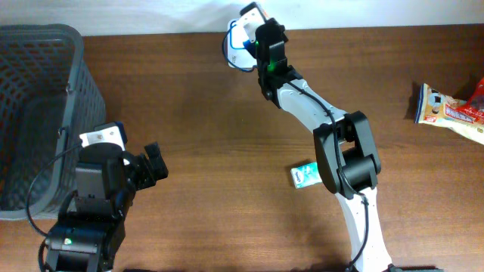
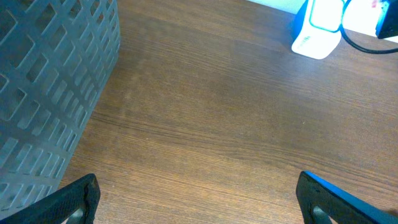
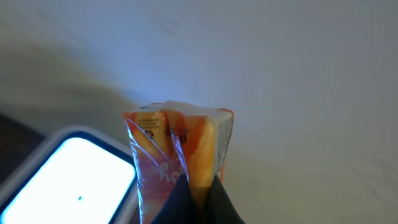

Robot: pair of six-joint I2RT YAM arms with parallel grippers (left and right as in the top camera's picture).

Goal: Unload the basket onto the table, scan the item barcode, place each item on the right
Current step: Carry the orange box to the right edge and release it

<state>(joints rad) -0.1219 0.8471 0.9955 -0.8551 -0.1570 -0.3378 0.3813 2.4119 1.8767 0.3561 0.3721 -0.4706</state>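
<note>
Hanging high over the wood at the near left, the left tool (image 1: 156, 168) stands with its jaws spread wide and grips nothing. In its wrist view only the two dark fingertips (image 2: 78, 202) show, cut off at the bottom corners. Just beside it, the grey mesh basket (image 1: 38, 98) runs off the left edge, its inside too dark to read. Further in, a small teal packet (image 1: 304, 175) lies flat on the bench (image 1: 197, 113), right beside the right arm's elbow. Its print is too small to read. At the right edge a snack bag (image 1: 450, 108) is cropped by the frame. At the far edge, the right tool (image 3: 198, 198) is clamped on an orange packet (image 3: 177, 149), held upright next to the white scanner (image 1: 239, 39), whose lit window glows at the lower left of the wrist view. From overhead the packet is hidden under the wrist. The wrapper's print is blurred and the barcode cannot be made out. Whether packet and scanner touch I cannot tell.
</note>
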